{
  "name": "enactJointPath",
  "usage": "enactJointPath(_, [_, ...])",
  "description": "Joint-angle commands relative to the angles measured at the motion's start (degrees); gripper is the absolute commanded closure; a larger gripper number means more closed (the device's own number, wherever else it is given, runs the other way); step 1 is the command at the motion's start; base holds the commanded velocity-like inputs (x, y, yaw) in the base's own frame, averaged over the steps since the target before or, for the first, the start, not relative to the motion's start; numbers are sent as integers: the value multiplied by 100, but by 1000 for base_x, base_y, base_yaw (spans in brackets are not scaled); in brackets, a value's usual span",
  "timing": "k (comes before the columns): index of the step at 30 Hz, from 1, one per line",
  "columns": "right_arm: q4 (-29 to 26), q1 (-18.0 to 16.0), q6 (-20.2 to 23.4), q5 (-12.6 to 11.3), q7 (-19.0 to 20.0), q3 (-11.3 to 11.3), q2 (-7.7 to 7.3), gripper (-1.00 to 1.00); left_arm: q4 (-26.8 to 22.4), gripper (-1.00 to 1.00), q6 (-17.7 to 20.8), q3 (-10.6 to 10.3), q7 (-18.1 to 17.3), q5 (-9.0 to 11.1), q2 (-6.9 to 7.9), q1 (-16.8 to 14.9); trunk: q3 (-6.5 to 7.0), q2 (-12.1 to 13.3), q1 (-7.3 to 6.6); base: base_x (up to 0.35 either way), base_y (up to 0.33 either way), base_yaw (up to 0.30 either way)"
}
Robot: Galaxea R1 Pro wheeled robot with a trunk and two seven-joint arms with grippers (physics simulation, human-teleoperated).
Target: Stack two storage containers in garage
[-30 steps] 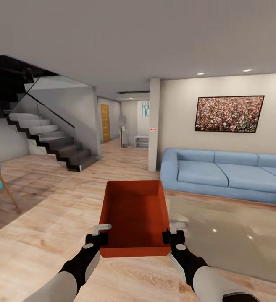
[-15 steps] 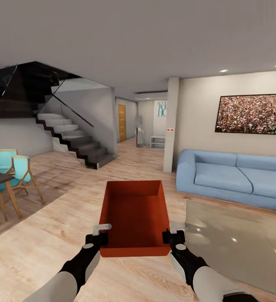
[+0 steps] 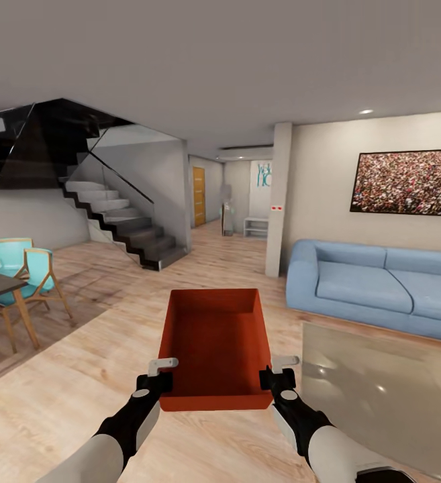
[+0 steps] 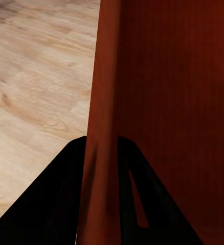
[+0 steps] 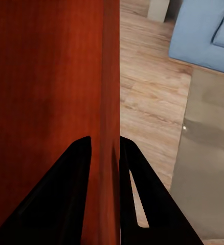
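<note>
- Jaws of the left gripper (image 3: pixel 154 384) pinch the left wall of the storage container (image 3: pixel 215 342); the right gripper (image 3: pixel 278 380) pinches its right wall.
- Container is held level, open side up, above the wood-plank floor (image 3: pixel 79 362).
- Long axis points straight ahead, toward the hallway.
- Blue sofa (image 3: pixel 374 288) stands at right.

I see open wood-plank floor (image 3: pixel 200 268) ahead toward the hallway; glass table (image 3: pixel 381 396) (blue sofa (image 3: pixel 374 288) behind) blocks my right, dining chairs (image 3: pixel 25 268) left.
</note>
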Motion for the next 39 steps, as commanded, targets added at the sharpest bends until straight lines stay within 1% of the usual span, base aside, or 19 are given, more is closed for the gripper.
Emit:
enactJointPath(1, [21, -3, -11, -10, -58, -32, -1, 100, -20, 100, 5, 43, 37, -52, -9, -7, -8, -6, 3, 298, 0, 0])
enactJointPath(17, [22, -2, 1, -18, -57, -42, 8, 100, -18, 100, 5, 41, 31, -52, 0, -7, -8, -6, 3, 319, 0, 1])
enactJointPath(33, [21, -2, 6, -16, -50, -48, 7, 100, -18, 100, 5, 44, 31, -53, 1, -7, -8, -6, 3, 322, 0, 248])
enactJointPath(39, [21, -3, 4, -16, -51, -48, 8, 100, -18, 100, 5, 48, 14, -52, 29, -7, -8, -6, 3, 322, 0, 47])
